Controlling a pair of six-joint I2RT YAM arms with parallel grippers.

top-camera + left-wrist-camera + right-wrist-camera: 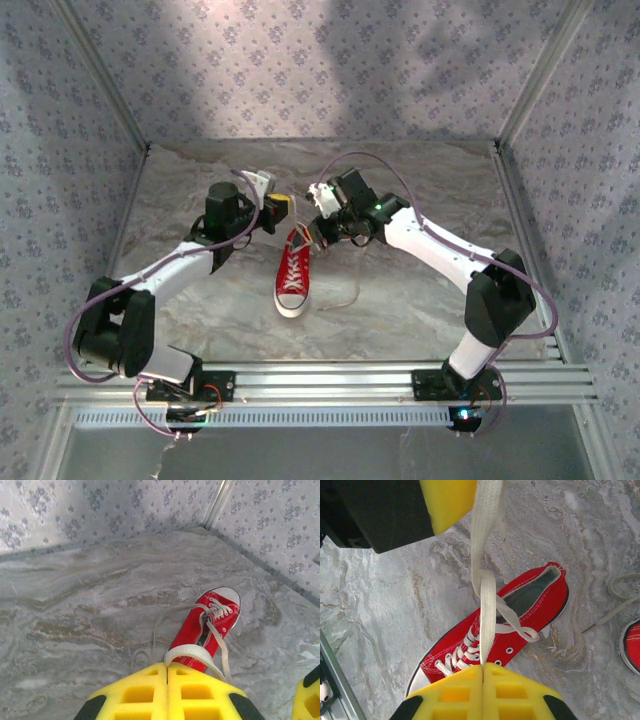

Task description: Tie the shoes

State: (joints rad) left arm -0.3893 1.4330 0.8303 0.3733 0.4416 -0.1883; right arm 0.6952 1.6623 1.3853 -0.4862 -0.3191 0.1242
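Yellow fingers (455,690) of the right gripper (483,666) press together at the bottom of the right wrist view, clamped on a flat white lace (487,605) that rises taut from the shoe (542,620) below; higher up, that lace meets a second strand, which runs on past another yellow finger at the top of the view. From the left wrist camera, the left gripper (167,666) is likewise shut flush, a band of white lace pinched between its fingers and curving down to that same shoe, out of view below.

Seen from above, the shoe lies near the middle of the marbled grey table (400,310), toe toward the arm bases and heel toward the far wall; both grippers hang just past its heel end, left one on the left, right one on the right.

It is a small red canvas low-top; white rubber toe cap and sole, white stitching, metal eyelets, a dark lining; its laces criss-cross over the tongue and rise to both grippers.

At the right border of the right wrist view, a second shoe (632,647) peeks in, red with a white sole edge, apart from the first; a loose lace end (612,614) trails on the table near it.
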